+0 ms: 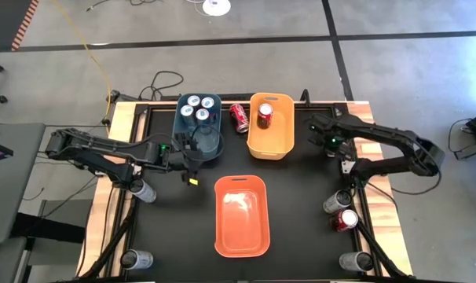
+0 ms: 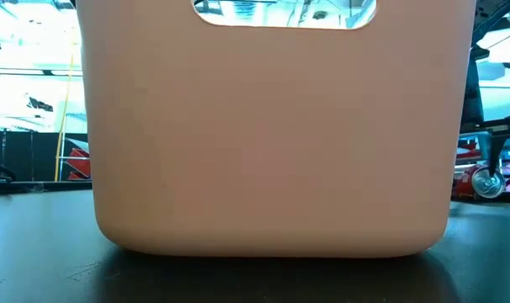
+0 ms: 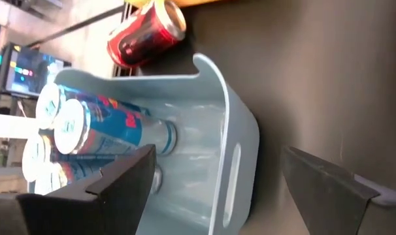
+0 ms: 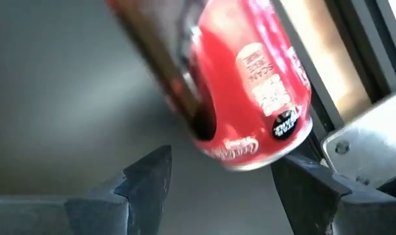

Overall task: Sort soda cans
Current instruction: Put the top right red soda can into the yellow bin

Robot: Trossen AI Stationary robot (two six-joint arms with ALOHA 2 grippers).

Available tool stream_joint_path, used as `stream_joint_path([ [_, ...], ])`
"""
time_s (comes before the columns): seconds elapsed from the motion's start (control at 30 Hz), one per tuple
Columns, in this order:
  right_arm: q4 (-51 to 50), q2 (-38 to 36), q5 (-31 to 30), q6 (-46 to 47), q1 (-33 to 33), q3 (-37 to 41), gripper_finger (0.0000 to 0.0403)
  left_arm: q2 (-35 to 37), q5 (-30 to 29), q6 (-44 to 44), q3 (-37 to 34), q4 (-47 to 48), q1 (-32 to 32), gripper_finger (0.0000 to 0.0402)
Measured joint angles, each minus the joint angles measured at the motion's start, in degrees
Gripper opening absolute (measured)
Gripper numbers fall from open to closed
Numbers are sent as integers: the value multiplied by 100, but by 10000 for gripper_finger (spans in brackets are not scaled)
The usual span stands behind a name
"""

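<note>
Left gripper [image 1: 192,167] hangs over the blue bin's [image 1: 197,126] near end at about ten o'clock on the table, fingers [image 3: 129,179] spread wide and empty; four blue cans [image 1: 200,108] stand inside. Right gripper [image 1: 330,144] sits at two o'clock, jaws apart around nothing, a red can [image 4: 253,78] just ahead of it. Another red can [image 1: 265,115] stands in the yellow bin [image 1: 271,148], one more [image 1: 239,118] lies between bins.

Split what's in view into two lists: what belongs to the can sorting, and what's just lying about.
Belongs to the job:
- blue cans in the blue bin
- upright red can in the yellow bin
- fallen red can between those bins
- loose cans at the table's edges
- orange bin

Just lying about:
- yellow cable on the floor
- white disc on the floor
</note>
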State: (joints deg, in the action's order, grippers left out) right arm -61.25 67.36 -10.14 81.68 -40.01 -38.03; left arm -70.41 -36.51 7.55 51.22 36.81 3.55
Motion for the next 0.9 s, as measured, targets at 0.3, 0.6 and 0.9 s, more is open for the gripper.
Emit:
stream_joint_path([
  [0.3,-397,-1,271,-482,438,-432,277,0,0,284,0,-403,0,325],
  [0.6,-796,12,-52,-898,96,-1055,276,2,0,267,0,-424,-2,325],
  [0.9,-664,102,97,-1842,-899,-1077,276,4,0,247,0,-414,-2,325],
])
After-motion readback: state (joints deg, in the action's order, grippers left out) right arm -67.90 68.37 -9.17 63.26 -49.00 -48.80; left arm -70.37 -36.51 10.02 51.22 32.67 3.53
